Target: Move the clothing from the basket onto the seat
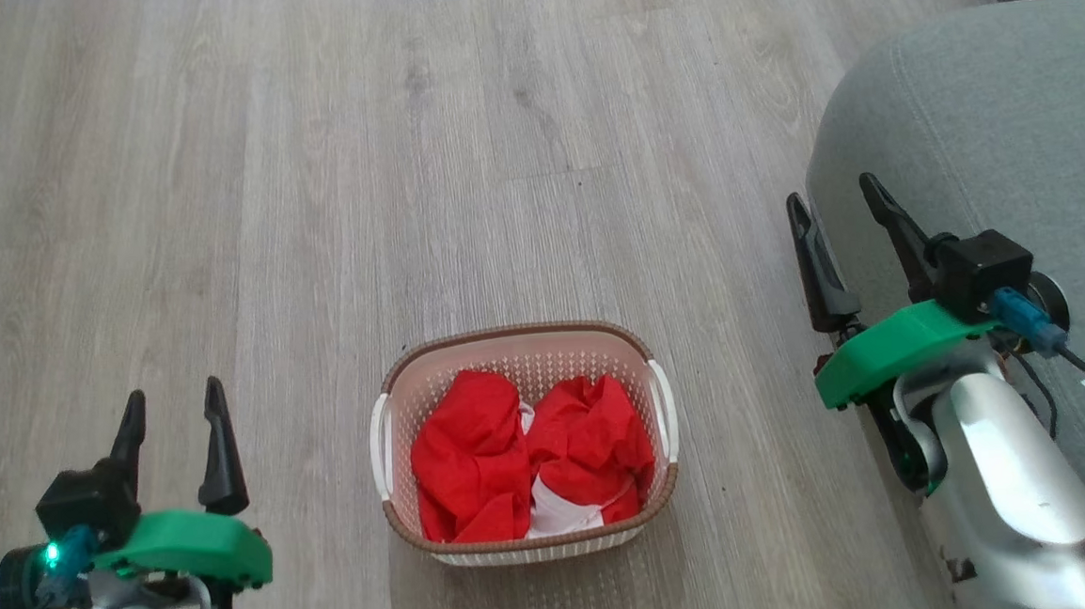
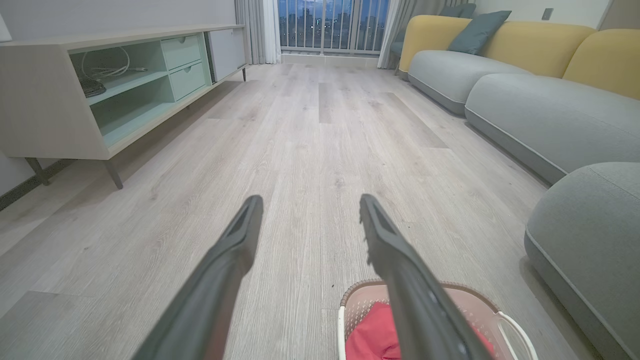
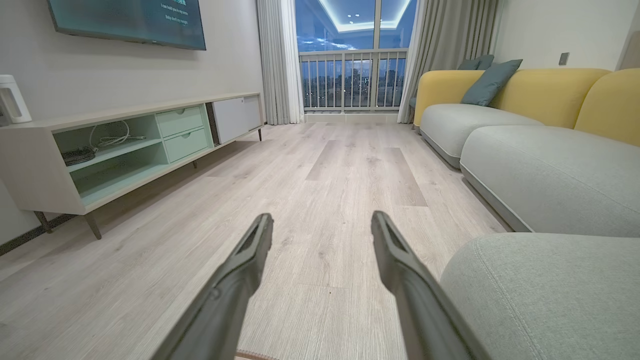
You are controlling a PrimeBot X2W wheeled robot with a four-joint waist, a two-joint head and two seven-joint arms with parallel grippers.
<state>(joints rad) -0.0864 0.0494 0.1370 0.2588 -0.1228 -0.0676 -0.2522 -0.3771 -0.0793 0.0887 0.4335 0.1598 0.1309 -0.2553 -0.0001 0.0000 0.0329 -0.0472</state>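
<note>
Sitting on the wooden floor point(image 1: 402, 162) straight ahead of the robot, the basket point(image 1: 516, 332) is holding the red clothes point(image 1: 475, 440). They are lying crumpled in two heaps side by side, and the right-hand heap is showing a white part at its near edge. The seat point(image 1: 1011, 106) is standing to the robot's right, well apart from the basket, with bare floor lying between them.

The left claw point(image 1: 175, 393) is hovering to the left of the basket, released, its two dark fingers spreading apart, pointing forward and gripping nothing. In its own wrist view a corner of the basket is peeking out beneath the right finger. The right claw point(image 1: 829, 190) is hanging just beside the seat's rounded corner, likewise released and empty, with its fingers spreading wide.

Farther down the room, a long sofa point(image 3: 550, 90) with yellow backs is running along the right side, and a low cabinet point(image 3: 180, 135) is standing against the left wall.
</note>
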